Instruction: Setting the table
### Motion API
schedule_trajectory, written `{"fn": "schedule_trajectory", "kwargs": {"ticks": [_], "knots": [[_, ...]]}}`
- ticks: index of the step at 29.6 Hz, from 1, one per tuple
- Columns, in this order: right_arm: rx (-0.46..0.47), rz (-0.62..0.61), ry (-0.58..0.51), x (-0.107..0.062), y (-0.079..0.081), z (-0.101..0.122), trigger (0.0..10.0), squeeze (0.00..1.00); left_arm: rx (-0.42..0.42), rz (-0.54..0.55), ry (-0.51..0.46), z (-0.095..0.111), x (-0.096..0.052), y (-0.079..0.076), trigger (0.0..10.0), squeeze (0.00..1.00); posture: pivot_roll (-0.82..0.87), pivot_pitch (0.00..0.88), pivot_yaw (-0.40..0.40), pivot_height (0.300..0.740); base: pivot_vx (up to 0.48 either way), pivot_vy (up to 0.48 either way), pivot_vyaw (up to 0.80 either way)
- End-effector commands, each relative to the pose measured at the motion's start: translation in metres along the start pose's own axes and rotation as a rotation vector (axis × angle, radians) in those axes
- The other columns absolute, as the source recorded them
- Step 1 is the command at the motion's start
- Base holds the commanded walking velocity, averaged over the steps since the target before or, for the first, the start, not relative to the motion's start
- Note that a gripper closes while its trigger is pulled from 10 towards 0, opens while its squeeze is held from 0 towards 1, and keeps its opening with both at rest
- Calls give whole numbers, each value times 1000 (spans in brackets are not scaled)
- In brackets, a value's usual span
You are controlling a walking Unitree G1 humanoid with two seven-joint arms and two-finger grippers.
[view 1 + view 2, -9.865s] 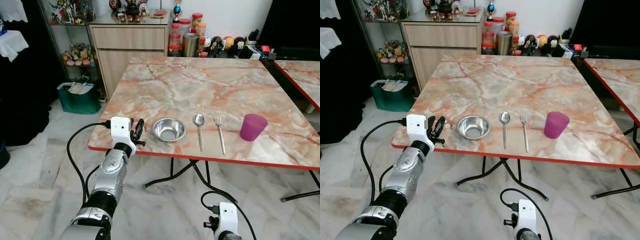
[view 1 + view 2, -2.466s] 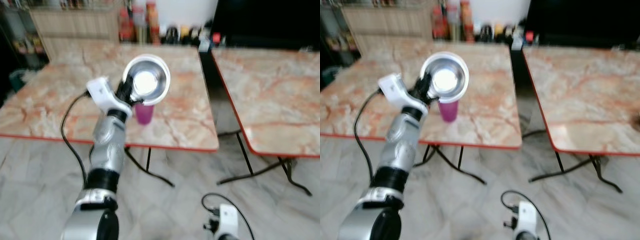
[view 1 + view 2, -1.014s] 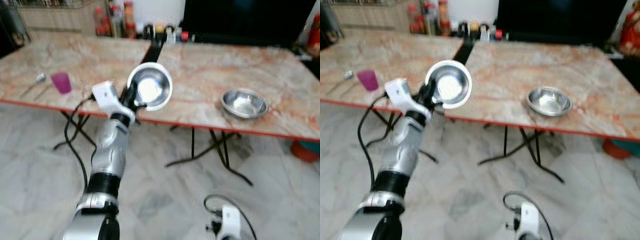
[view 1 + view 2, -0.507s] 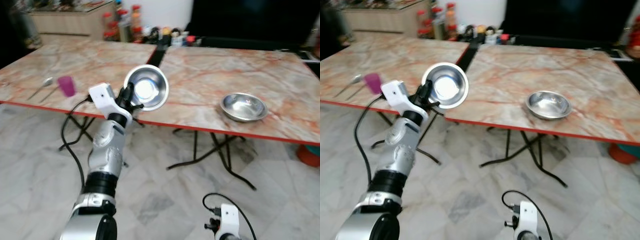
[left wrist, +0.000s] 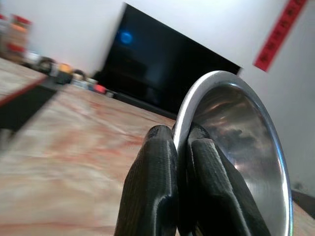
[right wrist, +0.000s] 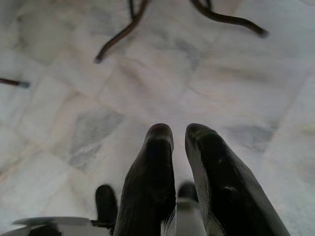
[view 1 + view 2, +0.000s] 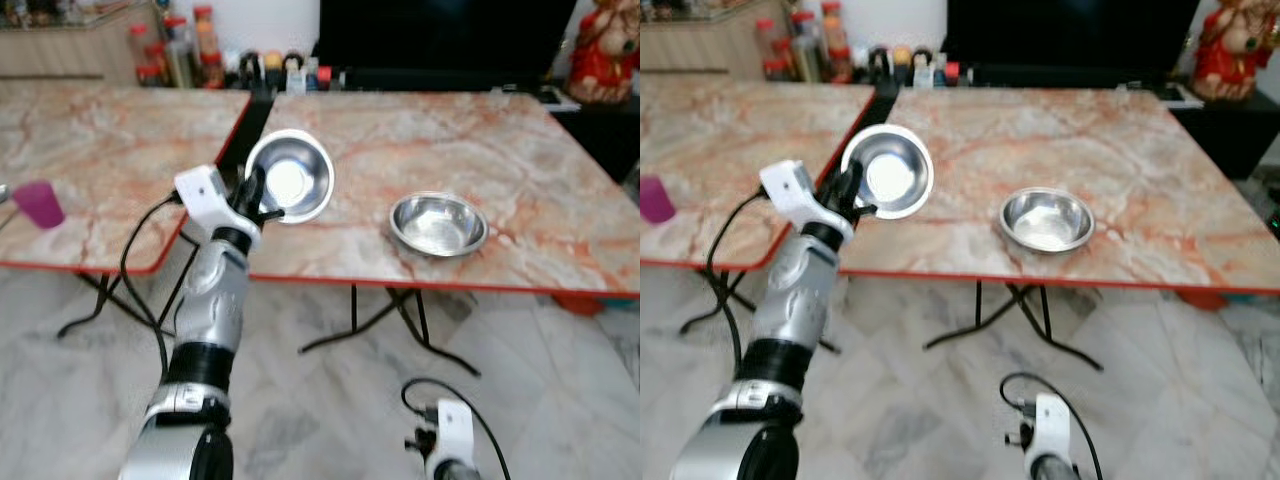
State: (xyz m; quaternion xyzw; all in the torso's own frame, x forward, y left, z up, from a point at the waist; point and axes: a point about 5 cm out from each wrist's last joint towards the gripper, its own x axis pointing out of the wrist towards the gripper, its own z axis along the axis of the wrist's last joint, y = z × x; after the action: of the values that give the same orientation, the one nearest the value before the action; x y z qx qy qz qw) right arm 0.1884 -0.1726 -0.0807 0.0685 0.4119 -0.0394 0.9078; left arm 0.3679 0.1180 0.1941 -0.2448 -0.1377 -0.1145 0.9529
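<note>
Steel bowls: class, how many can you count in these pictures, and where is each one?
2. One steel bowl is held up by its rim in the left pincer, before the tables. The other bowl sits on the right-hand table, near its front edge.

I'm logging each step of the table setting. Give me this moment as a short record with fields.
held item: steel bowl, tilted on edge, rim pinched by the left tool
left tool position: raised at the near edge of the right-hand table
second bowl: upright on that table
purple cup: on the left-hand table
right tool: hangs idle over the floor
</note>
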Motion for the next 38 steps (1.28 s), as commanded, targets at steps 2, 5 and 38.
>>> {"fn": "schedule_trajectory", "kwargs": {"ticks": [2, 5, 38], "knots": [[2, -13, -4, 0, -4, 2, 10000, 0, 6, -34, -23, 6, 4, -7, 10000, 0, 17, 0, -17, 740, 375, 0, 0], [2, -11, -4, 0, -4, 2, 10000, 0, 5, -35, -21, 6, 4, -8, 10000, 0, 16, 0, -16, 740, 377, 0, 0], [-1, 3, -11, 0, -2, 3, 10000, 0, 28, -24, -16, 4, 4, -7, 10000, 0, 14, 0, -18, 740, 221, -8, 0]]}}
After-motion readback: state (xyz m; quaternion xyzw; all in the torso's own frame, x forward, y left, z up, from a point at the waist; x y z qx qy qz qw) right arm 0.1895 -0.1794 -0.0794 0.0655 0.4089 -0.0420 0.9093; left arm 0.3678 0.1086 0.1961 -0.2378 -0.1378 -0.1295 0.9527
